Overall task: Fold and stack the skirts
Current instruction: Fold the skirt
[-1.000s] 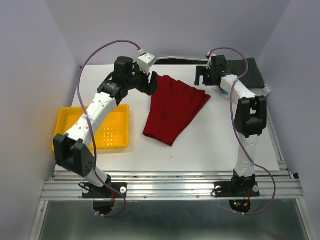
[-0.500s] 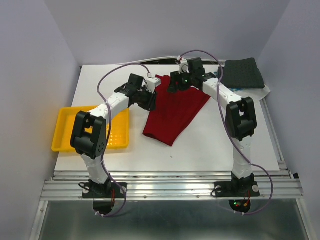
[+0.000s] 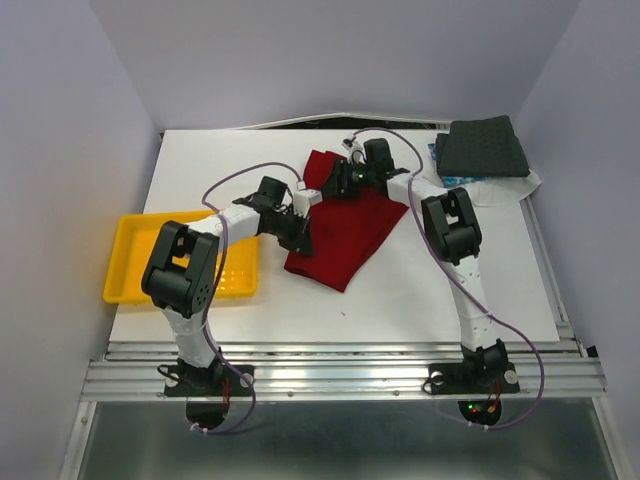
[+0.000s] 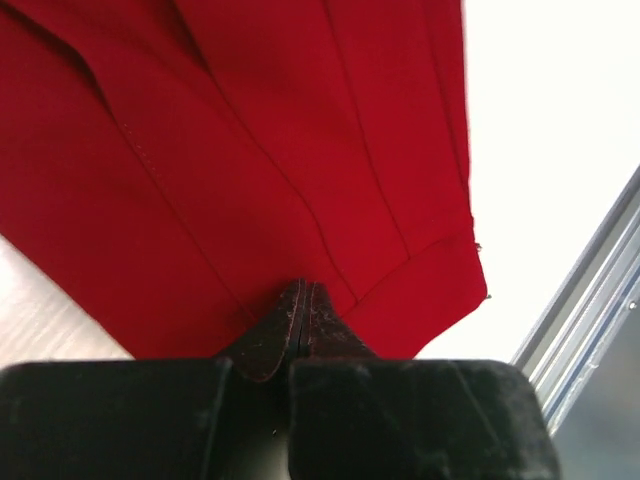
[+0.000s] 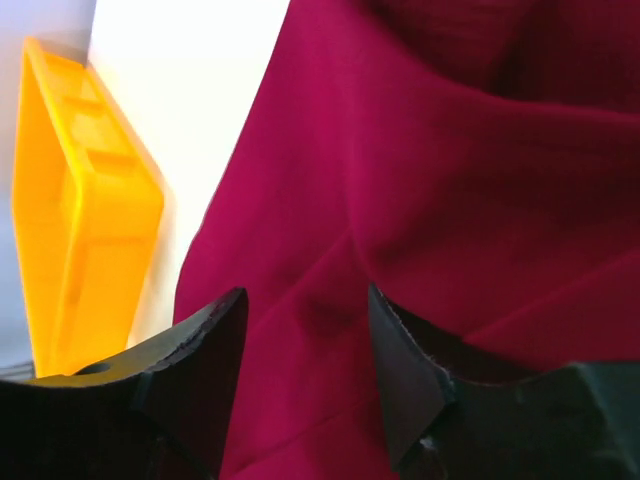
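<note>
Plain deep-red cloth skirt point(image 3: 350, 235), on white bench point(image 3: 420, 290): fold beginning, we judge. We note left jaws closed, empty above it, and right jaws apart astride cloth. Next, the left should open, then move to the skirt's near end.

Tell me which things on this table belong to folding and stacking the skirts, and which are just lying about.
Part of the job:
red skirt, spread out mid-table
grey skirt, folded at the far right corner
blue cloth peeking from under the grey one, probably another skirt

Just lying about:
yellow tray, at the left edge
</note>
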Controlling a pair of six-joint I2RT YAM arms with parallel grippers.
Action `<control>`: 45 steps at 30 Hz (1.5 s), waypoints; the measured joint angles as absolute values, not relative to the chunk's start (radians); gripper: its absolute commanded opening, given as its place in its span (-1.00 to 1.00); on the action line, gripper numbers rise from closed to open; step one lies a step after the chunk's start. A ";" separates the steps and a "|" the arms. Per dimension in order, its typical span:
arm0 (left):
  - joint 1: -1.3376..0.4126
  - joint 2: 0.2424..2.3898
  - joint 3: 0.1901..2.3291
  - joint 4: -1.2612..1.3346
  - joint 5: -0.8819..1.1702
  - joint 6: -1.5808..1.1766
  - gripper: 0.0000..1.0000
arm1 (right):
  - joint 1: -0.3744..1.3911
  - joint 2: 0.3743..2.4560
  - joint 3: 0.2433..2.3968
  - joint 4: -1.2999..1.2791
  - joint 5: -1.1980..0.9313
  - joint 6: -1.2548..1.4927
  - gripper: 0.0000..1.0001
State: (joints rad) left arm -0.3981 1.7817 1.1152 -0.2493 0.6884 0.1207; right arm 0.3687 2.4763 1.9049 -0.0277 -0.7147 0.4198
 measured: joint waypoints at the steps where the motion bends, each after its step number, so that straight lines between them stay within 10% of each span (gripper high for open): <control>1: -0.398 1.802 1.106 -0.241 0.688 0.113 -1.00 | 0.362 2.497 1.926 -0.012 -0.719 0.436 0.15; 9: -0.415 1.837 1.063 -0.181 0.707 0.069 -0.99 | 0.316 2.529 1.998 0.008 -0.701 0.434 0.53; 14: -0.527 1.819 1.046 -0.158 0.741 0.056 -0.08 | 0.303 2.498 2.008 -0.060 -0.711 0.377 0.64; 20: -0.656 1.637 1.040 -0.149 0.744 0.028 0.15 | 0.292 2.239 1.842 -0.207 -0.669 0.321 0.68; 27: -0.631 1.275 1.018 -0.108 0.512 0.082 0.97 | 0.199 1.641 1.384 -0.248 -0.562 0.395 0.69; 39: -0.581 1.192 0.945 -0.139 0.193 0.248 0.97 | 0.199 1.769 0.960 -0.288 -0.663 0.597 0.93; 45: -0.567 1.190 0.888 -0.143 0.185 0.236 0.95 | 0.202 1.779 0.933 -0.190 -0.671 0.663 0.64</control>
